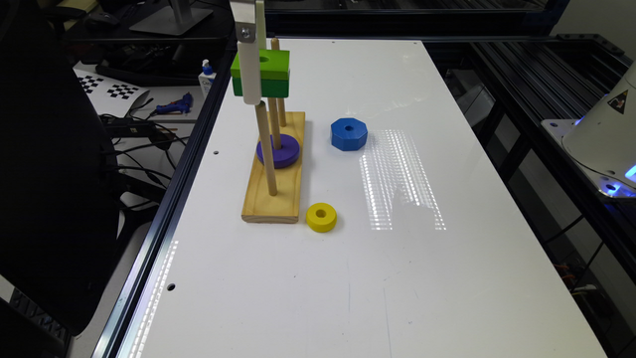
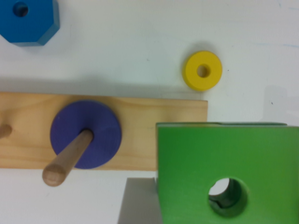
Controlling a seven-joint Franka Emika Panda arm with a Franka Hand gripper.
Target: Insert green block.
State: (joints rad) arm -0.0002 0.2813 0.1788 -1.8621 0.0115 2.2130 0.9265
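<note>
In the upper left of the exterior frame the gripper (image 1: 250, 79) hangs above the wooden base (image 1: 275, 194), its white finger (image 1: 248, 74) pressed flat against the near side of the green block (image 1: 268, 73); the claw is clamped on the block and carries it in the air, level, at about the height of the peg tops. The block's lime top faces up with its round hole open, and its darker sides show below. Three wooden pegs rise from the base: the near peg (image 1: 266, 149) stands directly under the finger, the middle peg (image 1: 274, 122) passes through the purple ring (image 1: 278, 150) that lies flat on the base, and the far peg (image 1: 281, 109) runs up behind the block. In the wrist picture the green block (image 2: 224, 172) takes up the lower right, and no peg tip can be seen through its hole, though whether the peg has entered the hole cannot be told. The white table (image 1: 377, 258) also holds the blue octagonal block (image 1: 349, 134), right of the base near frame centre, and the yellow ring (image 1: 321, 217) just beside the base's near corner.
</note>
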